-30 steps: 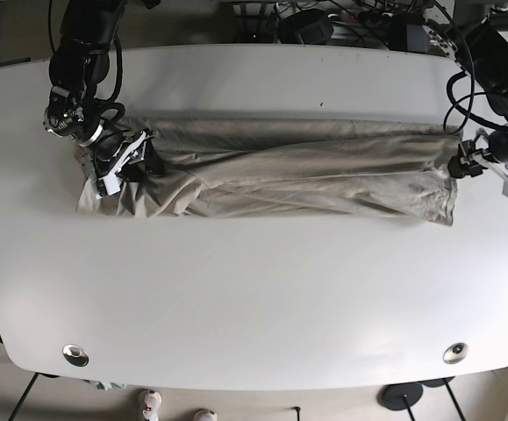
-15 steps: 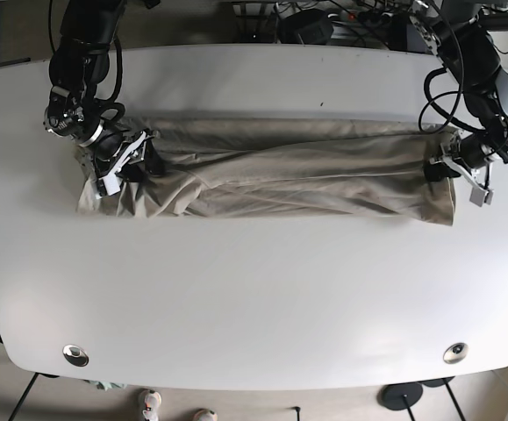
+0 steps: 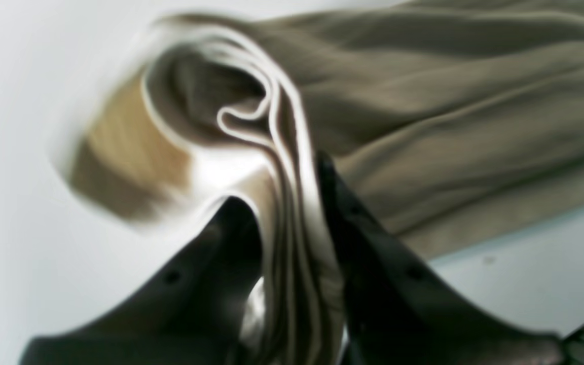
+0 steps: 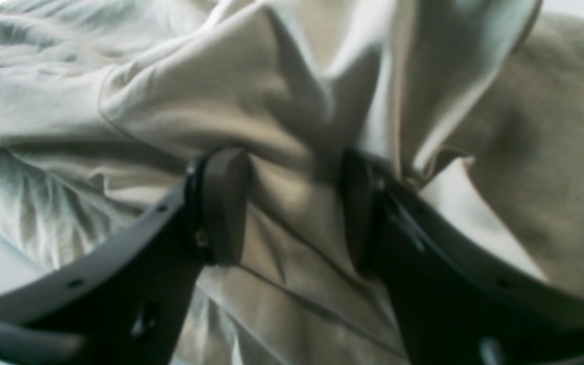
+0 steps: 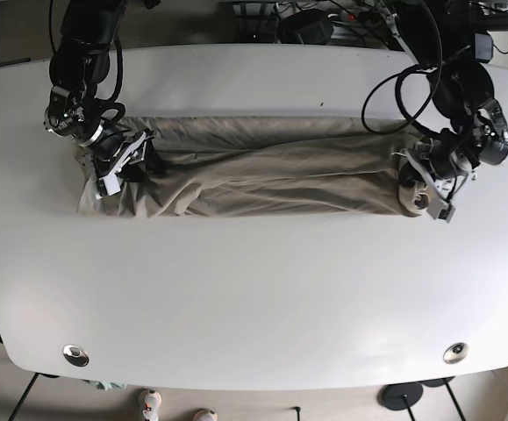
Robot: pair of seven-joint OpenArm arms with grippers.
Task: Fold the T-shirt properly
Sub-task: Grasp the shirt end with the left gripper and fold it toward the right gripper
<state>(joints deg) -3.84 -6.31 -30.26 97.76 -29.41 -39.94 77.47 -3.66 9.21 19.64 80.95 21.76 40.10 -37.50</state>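
Cloth stretched into one long, narrow band is what the next move turns on: the crumpled beige cotton T-shirt (image 5: pixel 280 171) lies across the far half of the white oval bench (image 5: pixel 254 298), its long axis running side to side between the two arms, with one end in each gripper. At the shirt's end on the base view's right, the left gripper (image 5: pixel 425 180) has its black jaws pinched tight on a stack of hem layers, which the left wrist view shows rising between the jaws and curling over in a loop above them; that end is bunched and lifted just clear of the bench. At the opposite end of the shirt, the right gripper (image 5: pixel 118 162) has its jaws set wider, but a thick ridge of fabric fills the space between them, so it reads as gripping a fat fold rather than standing open. From the left jaws, then, nearly the whole garment lies away toward the right arm, along the shirt's own length. My judgement is that a lengthwise fold is in hand, and the left arm, holding the raised end, is the one placed to carry it over the body of the shirt toward the end the right gripper anchors.
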